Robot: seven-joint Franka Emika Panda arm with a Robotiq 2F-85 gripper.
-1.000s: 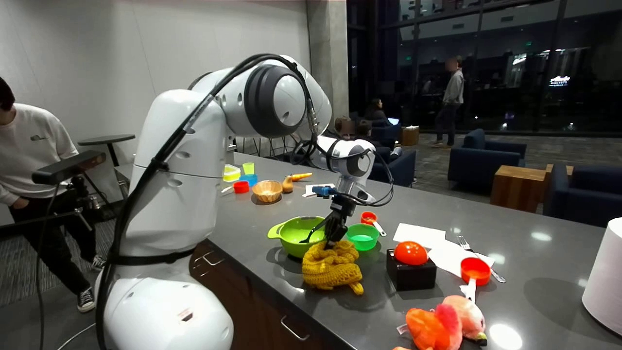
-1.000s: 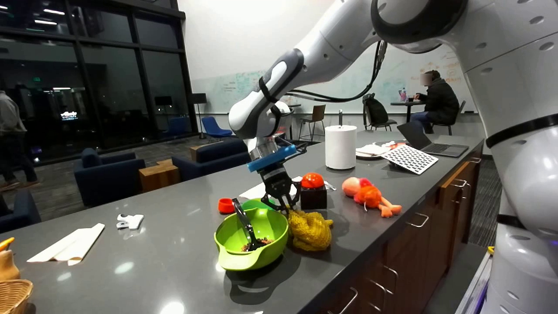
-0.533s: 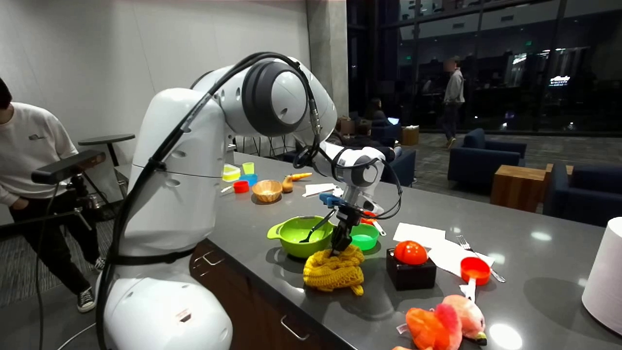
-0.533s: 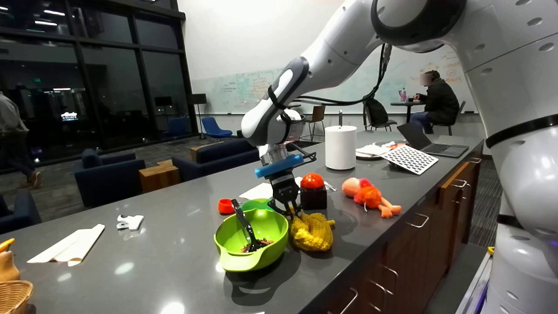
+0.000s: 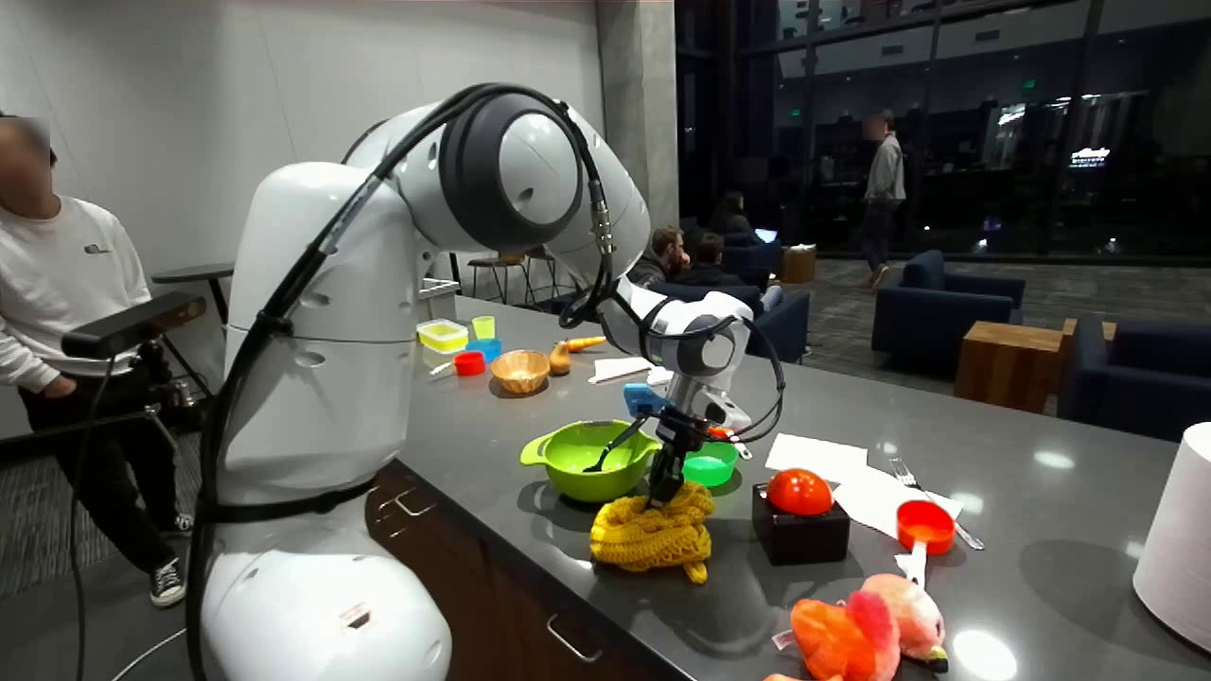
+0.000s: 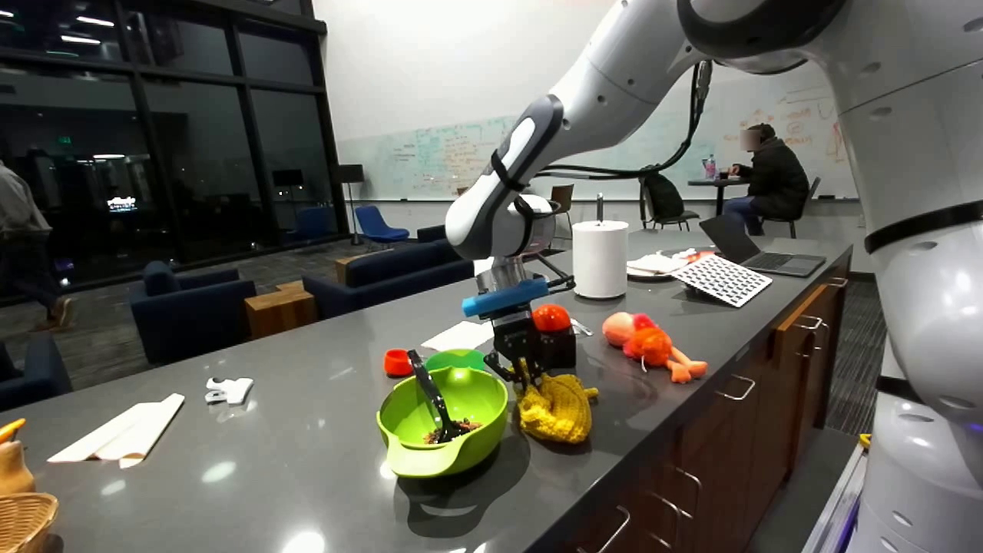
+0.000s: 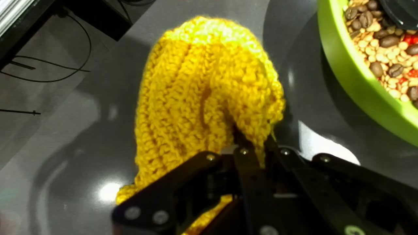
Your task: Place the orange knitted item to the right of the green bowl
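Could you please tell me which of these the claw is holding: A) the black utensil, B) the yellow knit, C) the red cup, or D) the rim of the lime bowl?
B: the wrist view shows a fold of the knit pinched in the claw, with the lime bowl apart from both.

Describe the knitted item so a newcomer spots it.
On the gray counter, find the lime-green bowl holding a black utensil. Beside it, pinched in the gripper, is the knitted item. It's yellow, floppy and ribbed, where the bowl is green and smooth.
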